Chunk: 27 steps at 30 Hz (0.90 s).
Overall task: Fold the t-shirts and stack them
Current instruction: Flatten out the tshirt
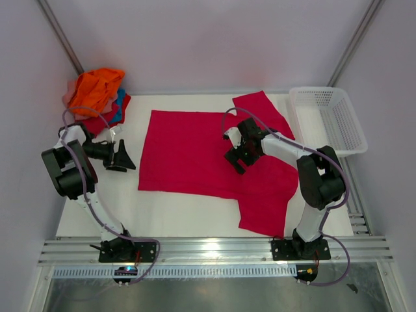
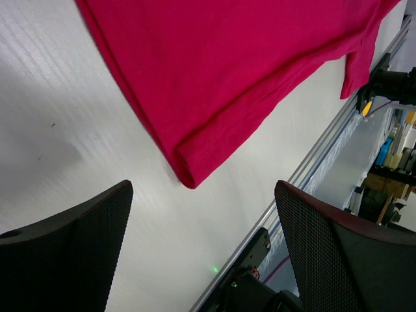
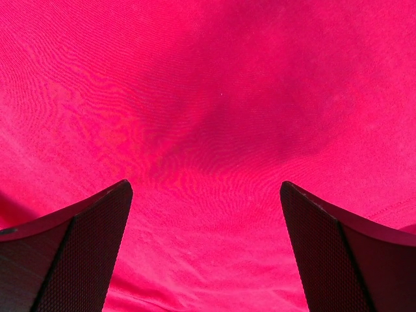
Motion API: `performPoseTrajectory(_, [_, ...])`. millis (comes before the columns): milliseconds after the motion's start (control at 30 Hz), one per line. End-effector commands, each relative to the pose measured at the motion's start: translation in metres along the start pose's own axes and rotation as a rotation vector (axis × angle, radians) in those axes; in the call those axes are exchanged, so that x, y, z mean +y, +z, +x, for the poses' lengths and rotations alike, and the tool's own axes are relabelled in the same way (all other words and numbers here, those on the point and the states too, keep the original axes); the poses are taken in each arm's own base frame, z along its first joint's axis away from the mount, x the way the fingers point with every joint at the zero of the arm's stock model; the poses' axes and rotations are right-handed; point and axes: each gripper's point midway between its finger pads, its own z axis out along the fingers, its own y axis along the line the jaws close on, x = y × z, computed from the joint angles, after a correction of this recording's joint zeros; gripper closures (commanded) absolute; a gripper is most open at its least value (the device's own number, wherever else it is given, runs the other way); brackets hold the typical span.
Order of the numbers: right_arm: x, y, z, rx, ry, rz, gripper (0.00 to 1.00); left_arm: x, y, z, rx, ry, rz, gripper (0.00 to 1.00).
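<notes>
The crimson t-shirt (image 1: 195, 153) lies spread flat on the white table, sleeves toward the right. Its near left corner shows in the left wrist view (image 2: 188, 172), and its cloth fills the right wrist view (image 3: 214, 117). My left gripper (image 1: 123, 156) is open and empty, just left of the shirt's left edge. My right gripper (image 1: 237, 156) is open, low over the middle of the shirt, holding nothing. A pile of other t-shirts (image 1: 97, 94), orange on top with red, blue and pale pink under it, sits at the far left corner.
A white mesh basket (image 1: 328, 117) stands at the far right. The table's metal rail (image 1: 214, 250) runs along the near edge and shows in the left wrist view (image 2: 312, 169). Bare white table (image 1: 104, 195) lies left of and in front of the shirt.
</notes>
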Motion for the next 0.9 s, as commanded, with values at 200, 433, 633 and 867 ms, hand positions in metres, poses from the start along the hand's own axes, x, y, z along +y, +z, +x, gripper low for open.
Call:
performPoseTrajectory(200, [0.001, -0.010, -0.012, -0.046, -0.006, 0.006, 0.01, -0.070, -0.018, 0.049, 0.149, -0.089, 0.139, 0.07])
performPoseTrajectory(433, [0.001, -0.009, -0.013, -0.048, -0.004, 0.005, 0.01, -0.063, -0.017, 0.068, 0.237, -0.098, 0.123, 0.06])
performPoseTrajectory(633, [0.001, -0.007, -0.011, -0.039, -0.002, 0.003, 0.01, -0.054, -0.014, 0.071, 0.276, -0.110, 0.130, 0.06])
performPoseTrajectory(867, [0.000, -0.003, -0.010, -0.030, -0.001, 0.005, 0.01, -0.050, -0.006, 0.074, 0.327, -0.082, 0.152, 0.06])
